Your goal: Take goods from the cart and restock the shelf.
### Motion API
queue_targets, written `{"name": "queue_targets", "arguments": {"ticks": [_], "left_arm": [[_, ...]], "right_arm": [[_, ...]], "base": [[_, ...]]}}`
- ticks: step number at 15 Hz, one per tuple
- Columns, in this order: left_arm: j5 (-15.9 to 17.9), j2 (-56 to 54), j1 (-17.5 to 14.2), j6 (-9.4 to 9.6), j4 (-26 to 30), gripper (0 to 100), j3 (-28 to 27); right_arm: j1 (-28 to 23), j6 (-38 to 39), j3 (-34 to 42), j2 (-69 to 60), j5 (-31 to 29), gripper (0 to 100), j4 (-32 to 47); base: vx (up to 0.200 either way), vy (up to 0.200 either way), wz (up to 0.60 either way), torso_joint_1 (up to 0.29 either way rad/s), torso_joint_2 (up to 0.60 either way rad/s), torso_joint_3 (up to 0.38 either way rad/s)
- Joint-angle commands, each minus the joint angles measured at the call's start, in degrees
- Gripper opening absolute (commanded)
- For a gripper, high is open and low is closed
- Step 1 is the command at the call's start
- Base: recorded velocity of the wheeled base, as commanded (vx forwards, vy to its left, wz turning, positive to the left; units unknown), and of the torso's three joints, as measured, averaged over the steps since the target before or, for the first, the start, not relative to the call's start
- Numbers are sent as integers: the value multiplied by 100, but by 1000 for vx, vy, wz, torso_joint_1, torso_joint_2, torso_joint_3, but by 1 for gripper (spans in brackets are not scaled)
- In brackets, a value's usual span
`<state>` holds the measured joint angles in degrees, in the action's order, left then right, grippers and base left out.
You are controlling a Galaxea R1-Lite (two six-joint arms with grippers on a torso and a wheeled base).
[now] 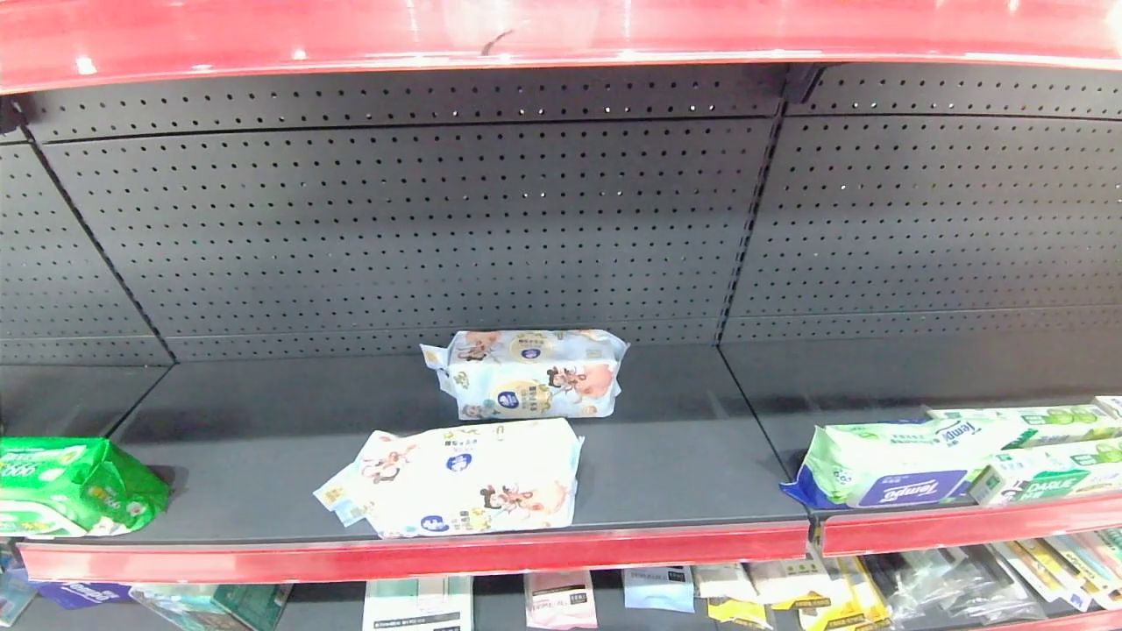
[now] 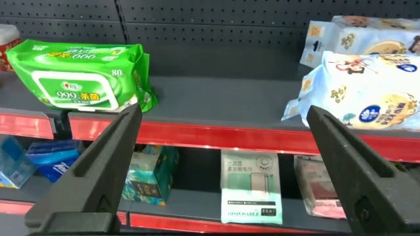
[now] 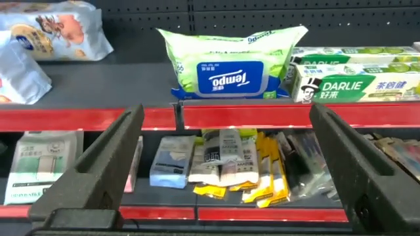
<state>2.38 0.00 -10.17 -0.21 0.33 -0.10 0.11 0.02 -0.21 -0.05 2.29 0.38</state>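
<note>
Both jaws wide apart, empty, near shelf (image 1: 684, 473)

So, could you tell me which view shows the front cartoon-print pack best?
Head view: the front cartoon-print pack lies whole on the shelf. Left wrist view crops one end; right wrist view catches a corner.

The left claw (image 2: 224, 110) and right claw (image 3: 228, 108) are both matte black, built of long angular wedges.

We record bright overhead light. White glare spots mark the glossy red upper shelf fascia (image 1: 561, 35), which bows at the head view's edges. A soft shadow lies on the dark grey shelf deck (image 1: 263, 438) beside the front white cartoon-printed pack (image 1: 473, 478).
</note>
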Motion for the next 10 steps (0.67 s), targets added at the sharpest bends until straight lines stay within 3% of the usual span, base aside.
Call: {"name": "queue_targets", "arguments": {"ticks": [1, 3, 7, 10], "left_arm": [[0, 0, -3, -6, 2, 100, 1], [0, 0, -3, -6, 2, 100, 1], [0, 0, -3, -6, 2, 100, 1], [0, 0, -3, -6, 2, 100, 1]], "right_arm": [[7, -64, -6, 14, 17, 100, 6], [15, -442, -14, 66, 184, 100, 6], [33, -328, -199, 189, 298, 100, 24], [437, 692, -1869, 2439, 685, 100, -11]], "base": [[0, 0, 0, 0, 0, 0], [0, 0, 0, 0, 0, 0], [0, 0, 0, 0, 0, 0], [0, 0, 0, 0, 0, 0]]}}
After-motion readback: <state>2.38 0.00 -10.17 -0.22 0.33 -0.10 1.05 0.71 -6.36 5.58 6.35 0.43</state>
